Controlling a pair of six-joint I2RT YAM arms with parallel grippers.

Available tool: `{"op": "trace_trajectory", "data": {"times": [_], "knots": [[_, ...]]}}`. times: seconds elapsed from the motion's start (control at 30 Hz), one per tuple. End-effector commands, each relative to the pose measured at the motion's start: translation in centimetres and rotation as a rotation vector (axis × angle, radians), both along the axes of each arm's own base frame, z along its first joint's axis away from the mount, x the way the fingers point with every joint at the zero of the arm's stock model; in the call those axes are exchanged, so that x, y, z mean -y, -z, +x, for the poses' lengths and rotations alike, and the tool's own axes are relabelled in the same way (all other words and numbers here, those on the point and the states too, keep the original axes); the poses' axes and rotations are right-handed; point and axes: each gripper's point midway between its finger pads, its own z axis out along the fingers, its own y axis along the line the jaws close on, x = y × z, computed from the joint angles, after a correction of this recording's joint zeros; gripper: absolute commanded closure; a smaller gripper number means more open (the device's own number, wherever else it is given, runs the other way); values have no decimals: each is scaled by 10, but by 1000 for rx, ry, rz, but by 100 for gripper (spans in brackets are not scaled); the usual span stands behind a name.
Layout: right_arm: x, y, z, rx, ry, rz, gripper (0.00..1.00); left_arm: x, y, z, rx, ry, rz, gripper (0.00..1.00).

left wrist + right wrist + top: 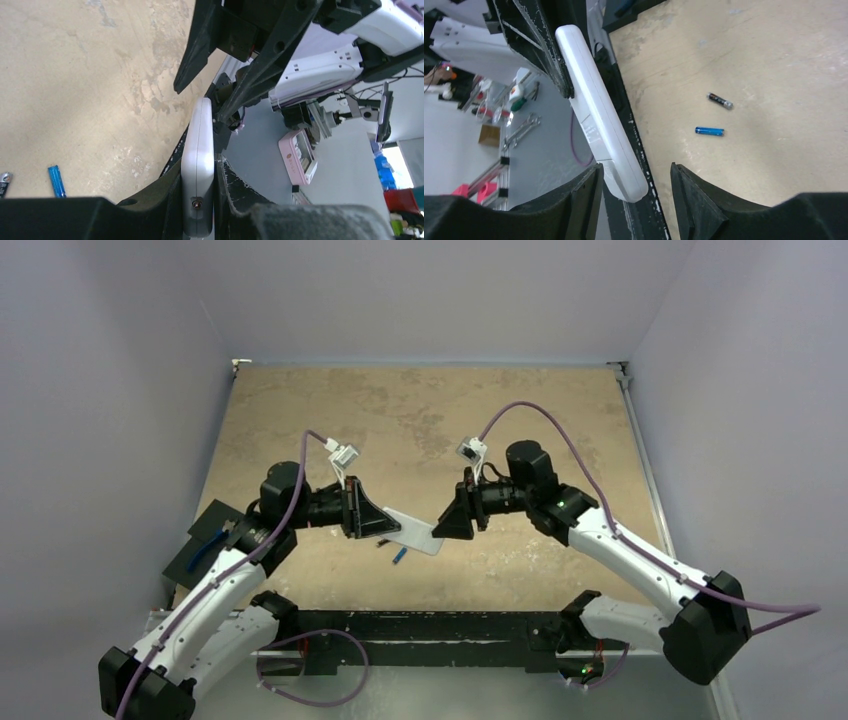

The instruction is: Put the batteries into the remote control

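Left pincer (198, 167) on smooth white remote (198, 135)

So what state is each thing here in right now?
Remote control: lifted off the table, clamped at one end.
Left jaws: shut on the remote control.
Right jaws: open around its free end.
Blue battery: lying loose on the table.
Dark battery: lying loose nearby, not touching the blue one.

A: Overhead cam: even, diffuse light. Table (420, 410) well lit, shadows faint and soft.
B: Wrist cams?
A: Table surface sharp. Fingers (549, 215) up close are dark and out of focus. Left wrist cam: far right background blown out, slightly blurred.
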Motion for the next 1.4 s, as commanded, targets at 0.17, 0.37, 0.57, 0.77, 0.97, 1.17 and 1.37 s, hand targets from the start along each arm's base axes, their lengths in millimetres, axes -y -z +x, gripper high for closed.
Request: {"op": "trace_trajectory", "data": {"times": [0.17,0.37,0.57,0.77,0.97,1.17,1.37], "knots": [[15,-12,26,21,287,75,32,-5,-2,29,-9,-178,-28,100],[19,-14,29,-30,379,133,31,-8,-6,37,-28,-258,-81,100],[17,-9,28,-65,385,185,32,-12,-8,42,-43,-314,-130,100],[11,-11,27,-91,365,237,34,-10,-12,43,-57,-318,-168,100],[7,-11,33,-108,383,263,36,-8,-10,44,-69,-310,-177,100],[6,-13,40,-116,413,272,40,-7,-9,44,-72,-307,-173,100],[4,-13,43,-132,423,269,44,-7,-8,45,-72,-307,-172,100]]}}
